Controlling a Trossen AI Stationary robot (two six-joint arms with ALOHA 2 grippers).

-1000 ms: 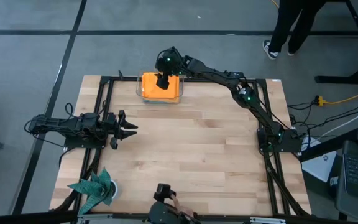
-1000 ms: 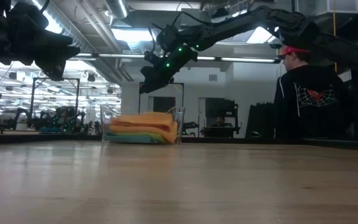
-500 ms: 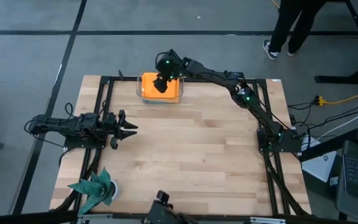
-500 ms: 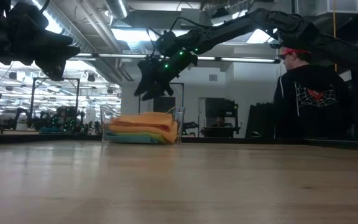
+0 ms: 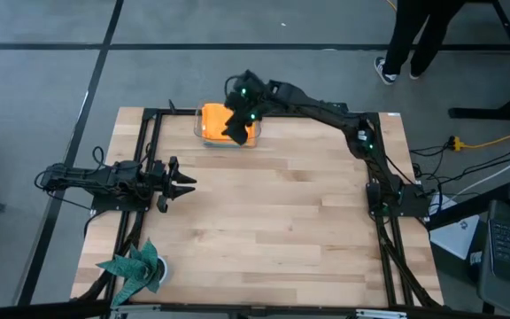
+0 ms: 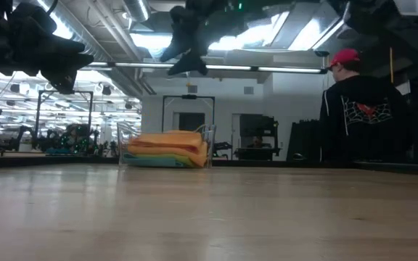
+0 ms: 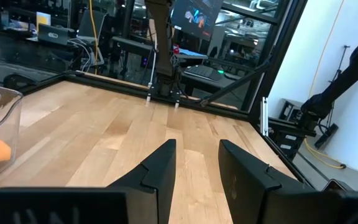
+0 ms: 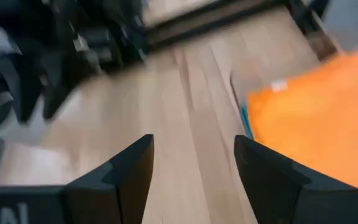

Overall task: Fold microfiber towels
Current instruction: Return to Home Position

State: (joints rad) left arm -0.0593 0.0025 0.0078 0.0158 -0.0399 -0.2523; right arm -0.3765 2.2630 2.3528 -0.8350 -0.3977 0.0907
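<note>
The right wrist view is smeared. Little reads in it beyond the right gripper's own dark fingers (image 8: pixel 123 174), which stand apart with bare wood between them and nothing held. From above, the right gripper (image 5: pixel 235 133) overlaps one rim of the clear bin (image 6: pixel 210 147) and hides part of the orange towel (image 5: pixel 214 122) that tops the stack. The level view shows the gripper hanging well above the microfiber towels (image 6: pixel 167 148), close to the picture's top edge, where its arm is cut off. Below the orange layers only thin lime-green and turquoise edges show through the bin wall, and how many orange cloths lie there cannot be told. The left gripper (image 5: pixel 182 183), fingers parted and empty, hangs well apart from the bin, with open board between it and the right gripper. Its wrist view catches only a corner of the bin, with a scrap of orange and green inside. Between the two grippers, and from them out to the near edge, the table (image 5: pixel 273 221) is plain wood. The black frame (image 5: pixel 149 142) runs along the sides, one rail just behind the left gripper. The spiky-leaved plant (image 5: pixel 134 266) sits at a corner beyond the left gripper, far from the right one. A person (image 6: pixel 361 116) stands past the far edge, well apart from both grippers.
</note>
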